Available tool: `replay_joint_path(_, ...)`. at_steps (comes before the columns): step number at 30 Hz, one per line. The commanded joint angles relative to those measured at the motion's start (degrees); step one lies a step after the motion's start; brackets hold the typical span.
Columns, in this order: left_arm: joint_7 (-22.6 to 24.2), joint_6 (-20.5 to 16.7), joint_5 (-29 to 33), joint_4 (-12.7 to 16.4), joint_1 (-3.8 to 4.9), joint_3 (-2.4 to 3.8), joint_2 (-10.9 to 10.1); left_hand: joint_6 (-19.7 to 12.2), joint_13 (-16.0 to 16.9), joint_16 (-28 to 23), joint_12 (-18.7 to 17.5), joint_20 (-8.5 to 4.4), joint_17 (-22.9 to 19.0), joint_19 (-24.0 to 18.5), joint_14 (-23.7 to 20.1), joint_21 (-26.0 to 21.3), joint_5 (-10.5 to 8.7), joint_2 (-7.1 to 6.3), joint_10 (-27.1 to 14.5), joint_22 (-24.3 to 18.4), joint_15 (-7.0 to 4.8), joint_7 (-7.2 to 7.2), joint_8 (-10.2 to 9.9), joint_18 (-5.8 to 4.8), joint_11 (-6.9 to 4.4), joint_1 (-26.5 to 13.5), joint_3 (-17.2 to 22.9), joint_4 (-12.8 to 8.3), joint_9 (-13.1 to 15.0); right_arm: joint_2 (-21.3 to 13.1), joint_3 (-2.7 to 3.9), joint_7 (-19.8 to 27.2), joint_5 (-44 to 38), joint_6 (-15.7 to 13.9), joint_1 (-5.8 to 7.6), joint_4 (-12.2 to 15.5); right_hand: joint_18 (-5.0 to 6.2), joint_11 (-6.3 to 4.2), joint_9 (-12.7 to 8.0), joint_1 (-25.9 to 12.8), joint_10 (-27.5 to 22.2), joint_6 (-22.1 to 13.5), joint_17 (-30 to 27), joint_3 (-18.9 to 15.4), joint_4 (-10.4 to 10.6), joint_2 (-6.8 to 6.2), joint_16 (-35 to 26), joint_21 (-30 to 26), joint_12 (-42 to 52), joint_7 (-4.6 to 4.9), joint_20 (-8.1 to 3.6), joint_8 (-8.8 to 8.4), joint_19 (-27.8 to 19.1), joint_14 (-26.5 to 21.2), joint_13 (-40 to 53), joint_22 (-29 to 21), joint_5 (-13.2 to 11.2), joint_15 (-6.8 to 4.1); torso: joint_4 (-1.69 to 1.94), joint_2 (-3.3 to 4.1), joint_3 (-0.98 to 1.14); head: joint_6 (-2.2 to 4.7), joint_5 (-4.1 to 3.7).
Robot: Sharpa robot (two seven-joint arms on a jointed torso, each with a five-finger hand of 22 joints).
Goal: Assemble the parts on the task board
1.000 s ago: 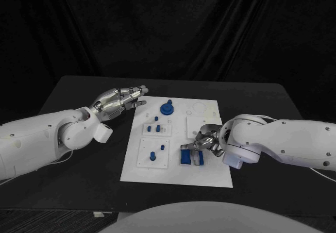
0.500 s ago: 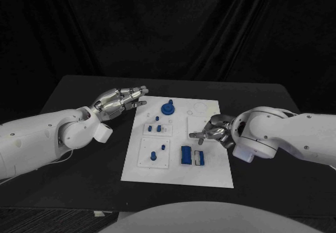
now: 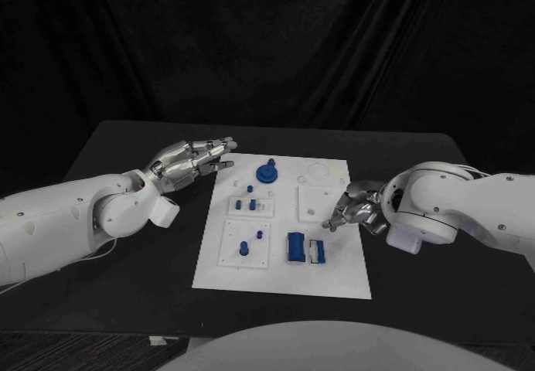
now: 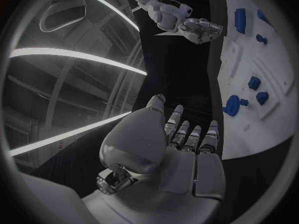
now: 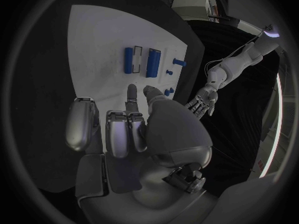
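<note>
Two silver many-fingered hands are hanging at either side of the white rectangular task board (image 3: 279,274), neither one holding anything. Left hand (image 3: 192,161) is hovering just off the board's far left corner, fingers stretched out and lying close side by side. On the board itself, going rightward: small blue pegs (image 3: 243,248) are standing in the near-left and middle-left plates, a round blue knob-shaped part (image 3: 267,171) is sitting at the far end, and two long blue rectangular block parts (image 3: 307,248) are lying side by side, just apart, in the near-right area. Right hand (image 3: 359,208) is hovering at the board's right edge, beyond the blocks, fingers loosely curled, touching no part. Judgement: a reach for the next part is coming up. To do it well, the right hand should be opening before descending, coming straight down over one block, and pinching its long sides without nudging the neighbour.
</note>
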Motion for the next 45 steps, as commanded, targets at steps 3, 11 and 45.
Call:
replay_joint_path(3,0.47,0.51,0.41,0.10,-0.07,0.06,0.04,0.65,0.10,0.34,0.44,0.09,0.08,0.24,0.11,0.00,0.34,0.45,0.19,0.04,0.48,0.01,0.36,-0.34,0.54,-0.09,0.34,-0.05,0.10,-0.08,0.00,-2.72,-0.69,4.79,-1.34,-0.44,0.65,-0.57,0.85,1.29,5.97,-0.57,12.43,0.13,-0.89,0.08,-0.12,-0.36,0.15,-0.26,-0.43,1.21,0.10,5.40,15.08,10.11,0.26,-0.41,0.06,-0.07,-0.09,-0.01,-0.12)
replay_joint_path(11,0.51,0.62,0.41,0.12,-0.07,0.06,0.13,0.65,0.10,0.35,0.44,0.10,0.07,0.25,0.11,0.00,0.38,0.45,0.21,0.02,0.47,0.05,0.38,-0.34,0.59,-0.06,0.36,-0.08,0.10,0.34,0.00,-2.96,-1.11,4.32,-3.05,-0.93,0.74,-1.25,5.02,1.52,5.97,-1.47,12.39,-1.33,-1.06,-0.01,-0.15,-0.88,0.15,-1.09,-0.89,6.97,-0.03,5.39,15.08,10.00,-2.45,-0.95,0.13,0.03,-0.07,-0.01,-0.25)
replay_joint_path(45,0.31,0.87,0.41,0.32,-0.08,0.06,-0.04,0.71,0.09,0.34,0.45,0.10,0.07,0.26,0.10,0.01,0.42,0.44,0.23,0.01,0.46,0.09,0.42,-0.33,0.64,-0.02,0.39,-0.13,0.10,3.14,0.00,-3.31,-2.53,3.16,-5.38,-3.30,0.70,-3.18,19.87,0.75,5.97,-5.31,12.53,-6.07,2.05,1.51,-0.10,-0.94,0.15,-3.34,-2.39,23.11,0.19,5.43,15.08,10.06,-10.75,-2.55,0.14,-0.02,-0.08,-0.01,-0.24)
